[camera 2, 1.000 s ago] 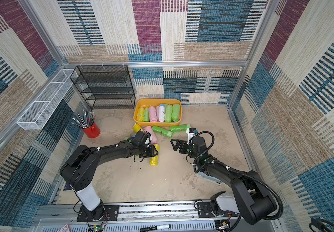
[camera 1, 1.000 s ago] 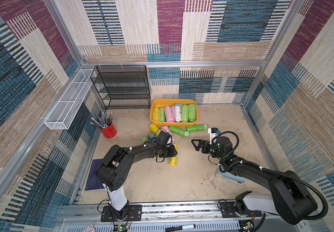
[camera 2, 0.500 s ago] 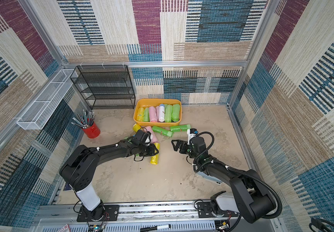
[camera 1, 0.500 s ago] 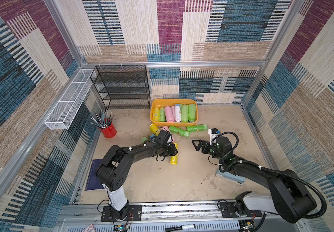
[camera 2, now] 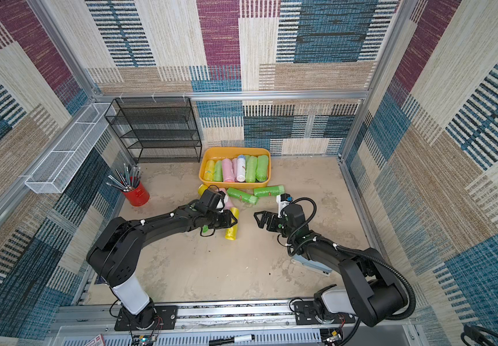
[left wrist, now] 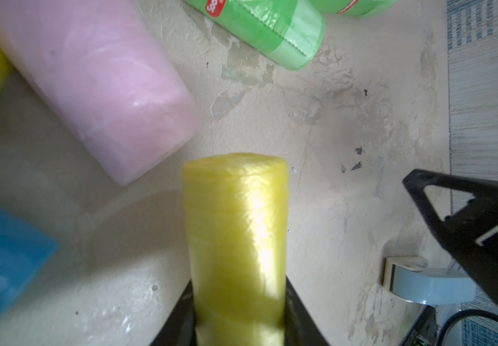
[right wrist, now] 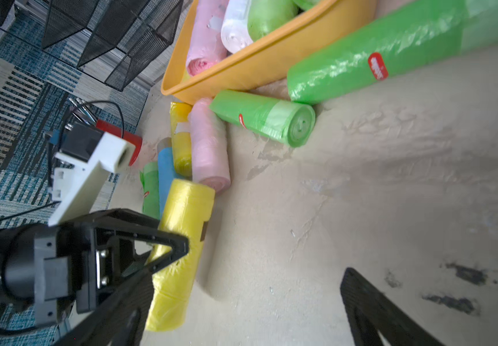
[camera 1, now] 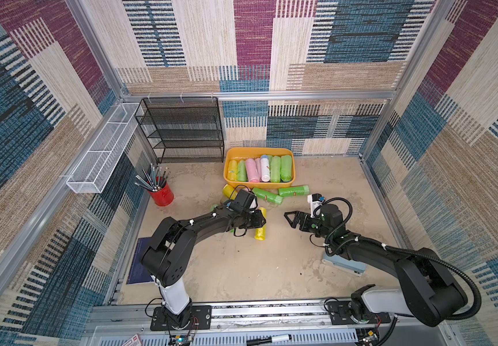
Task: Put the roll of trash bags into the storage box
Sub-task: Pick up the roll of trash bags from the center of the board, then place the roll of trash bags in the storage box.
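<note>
The left fingers (left wrist: 179,326) are clamped across the yellow roll (camera 1: 260,233), which pokes out past their tips, just above the table (camera 1: 241,269). The right fingers (right wrist: 367,311) gape empty at three o'clock; the storage box (camera 1: 259,149) sits at twelve.

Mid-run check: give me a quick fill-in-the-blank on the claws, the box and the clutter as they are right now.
1. The roll in the shut left claw is ____.
2. The right claw is ____ and holds nothing.
3. In the box, the white roll lies between a pink roll and a ____ one.
4. The pencils stand in a ____ cup.
Missing words: yellow; open; green; red.
</note>
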You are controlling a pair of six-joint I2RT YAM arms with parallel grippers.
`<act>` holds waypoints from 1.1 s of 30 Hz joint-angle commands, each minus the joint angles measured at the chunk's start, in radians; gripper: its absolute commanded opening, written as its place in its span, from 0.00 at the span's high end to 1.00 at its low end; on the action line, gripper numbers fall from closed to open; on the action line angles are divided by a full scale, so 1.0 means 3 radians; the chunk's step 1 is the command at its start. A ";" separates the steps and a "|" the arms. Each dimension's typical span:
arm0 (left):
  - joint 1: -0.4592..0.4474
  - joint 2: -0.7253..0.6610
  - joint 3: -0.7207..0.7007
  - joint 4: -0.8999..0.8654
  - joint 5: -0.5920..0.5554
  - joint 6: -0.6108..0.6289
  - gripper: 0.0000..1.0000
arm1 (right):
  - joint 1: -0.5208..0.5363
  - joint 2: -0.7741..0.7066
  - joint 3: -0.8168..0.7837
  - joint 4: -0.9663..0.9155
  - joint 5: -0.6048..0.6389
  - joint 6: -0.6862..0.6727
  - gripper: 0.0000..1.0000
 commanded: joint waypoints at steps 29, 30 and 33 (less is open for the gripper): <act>0.0657 0.0283 0.1439 -0.0646 -0.0515 0.0533 0.67 | -0.0001 -0.0553 -0.0456 0.0485 0.0185 -0.0023 0.01; 0.0677 0.0354 0.1539 -0.0674 -0.0515 0.0545 0.67 | 0.0001 -0.0567 -0.0459 0.0478 0.0205 -0.0040 0.01; 0.0721 0.0601 0.1861 -0.0785 -0.0498 0.0603 0.67 | 0.0001 -0.0603 -0.0472 0.0457 0.0253 -0.0072 0.01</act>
